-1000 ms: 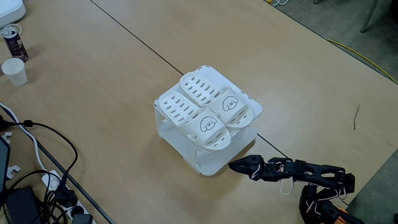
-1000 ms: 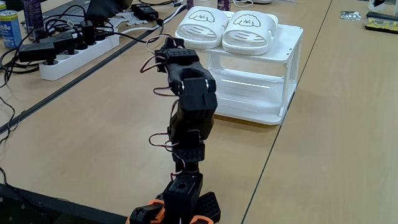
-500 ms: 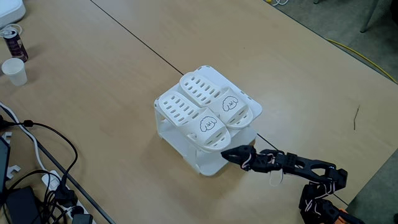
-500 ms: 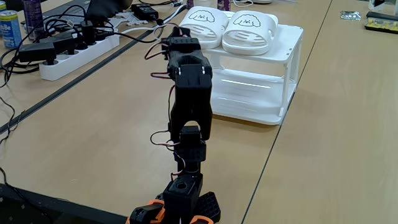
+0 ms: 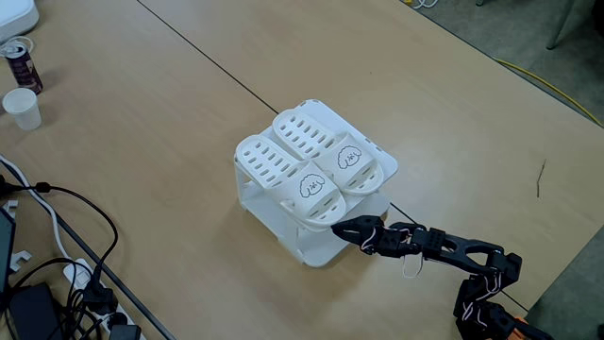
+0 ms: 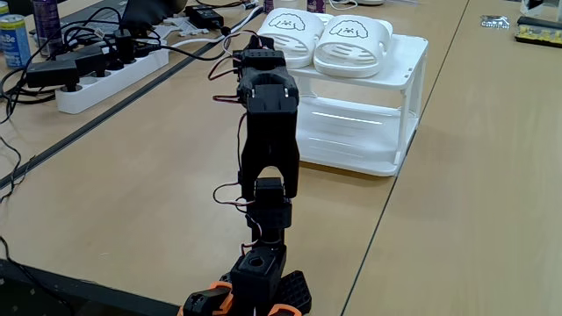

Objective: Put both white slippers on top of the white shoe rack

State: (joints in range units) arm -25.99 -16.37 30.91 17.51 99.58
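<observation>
Fixed views give us 2 angles on the same table. Nearest the camera in the low one stands the arm's base, with the arm reaching away from us toward the rack. The gripper (image 5: 338, 229) sits at the rack's near edge in the high view, its tip against or just beside the toe of the nearer slipper (image 5: 288, 178); in the low view the gripper (image 6: 259, 54) lies just in front of that slipper (image 6: 287, 38). The jaws are shut, and we see nothing held in it.

Beyond it, the white shoe rack (image 5: 373, 199) stands upright on the table (image 5: 170, 123), its 2 tiers plain in the low view (image 6: 409, 84). Both slippers rest side by side on its top, the second slipper (image 5: 329, 149) touching the first, and the second (image 6: 352, 44) also sits squarely in the low view.

We judge the placing done, or nearly so: this looks like a final nudge to seat the nearer slipper, whose toe overhangs the edge. The next move, as we read it, calls for a gentle push inward or a clean retreat, without dragging the slipper off.

Far left in the high view are a paper cup (image 5: 22, 108) and a can (image 5: 19, 61); cables (image 6: 79, 53) lie beyond the arm.
</observation>
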